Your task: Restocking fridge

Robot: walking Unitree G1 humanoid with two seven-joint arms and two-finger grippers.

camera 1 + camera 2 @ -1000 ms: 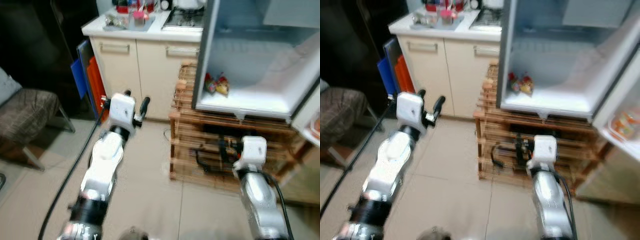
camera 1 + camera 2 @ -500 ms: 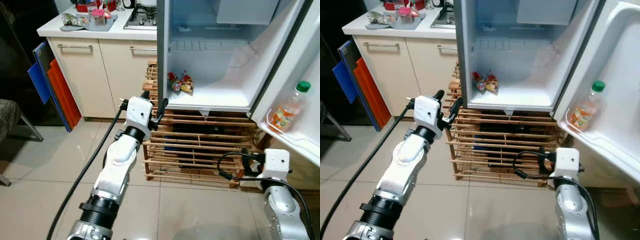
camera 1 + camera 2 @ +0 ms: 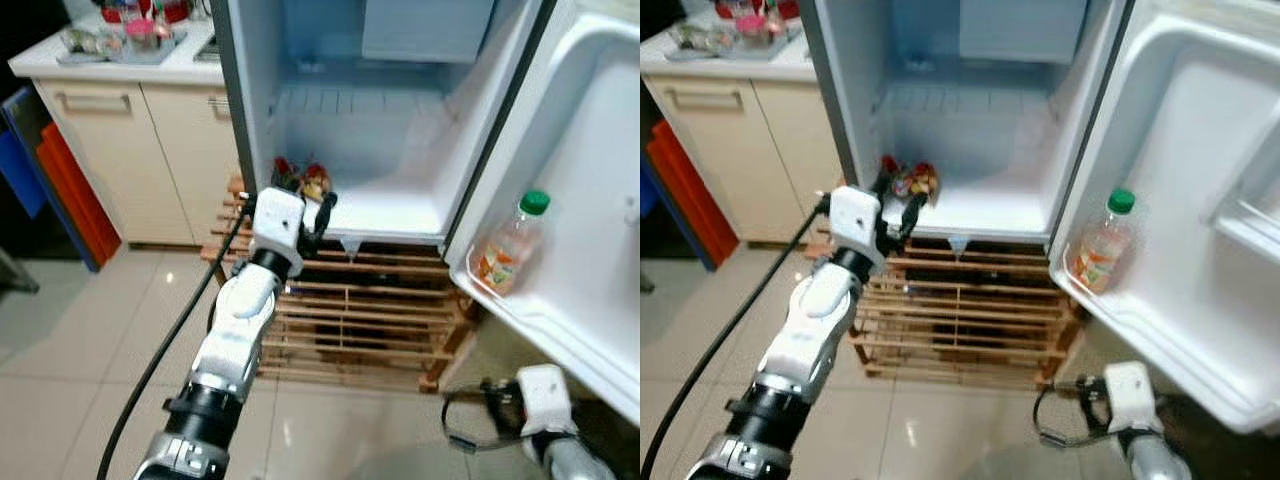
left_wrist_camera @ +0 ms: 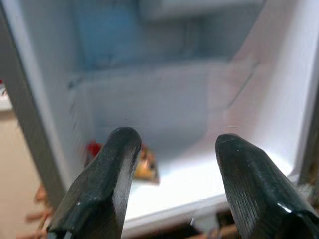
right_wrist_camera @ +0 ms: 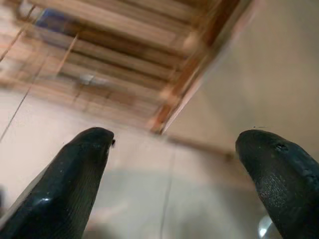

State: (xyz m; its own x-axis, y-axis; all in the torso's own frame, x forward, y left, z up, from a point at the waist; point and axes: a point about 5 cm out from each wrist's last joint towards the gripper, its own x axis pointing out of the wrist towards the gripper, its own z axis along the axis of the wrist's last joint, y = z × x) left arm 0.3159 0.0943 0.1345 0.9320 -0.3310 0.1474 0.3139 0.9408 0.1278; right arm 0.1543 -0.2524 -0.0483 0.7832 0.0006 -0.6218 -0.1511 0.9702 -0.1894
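Note:
The small fridge (image 3: pixel 400 210) stands open on a wooden rack (image 3: pixel 360 320). Red and yellow snack packets (image 3: pixel 300 180) lie at the left of its white floor, also blurred in the left wrist view as packets (image 4: pixel 142 167). A bottle (image 3: pixel 505 250) with a green cap and orange label stands in the shelf of the open door (image 3: pixel 590 200) at the right. My left gripper (image 4: pixel 174 135) is raised just in front of the fridge's lower left edge, open and empty, pointing into the compartment. My right gripper (image 5: pixel 174 137) hangs low near the floor, open and empty, facing the rack's foot.
A cream cabinet with a cluttered worktop (image 3: pixel 100 60) stands left of the fridge. Blue and orange boards (image 3: pixel 40 170) lean by it. A black cable (image 3: pixel 160 370) trails from my left arm. Pale tiled floor (image 3: pixel 80 360) lies in front.
The camera has swung right, bringing the fridge to the centre. My left gripper now sits closer to the fridge opening. My right arm has dropped lower in the picture.

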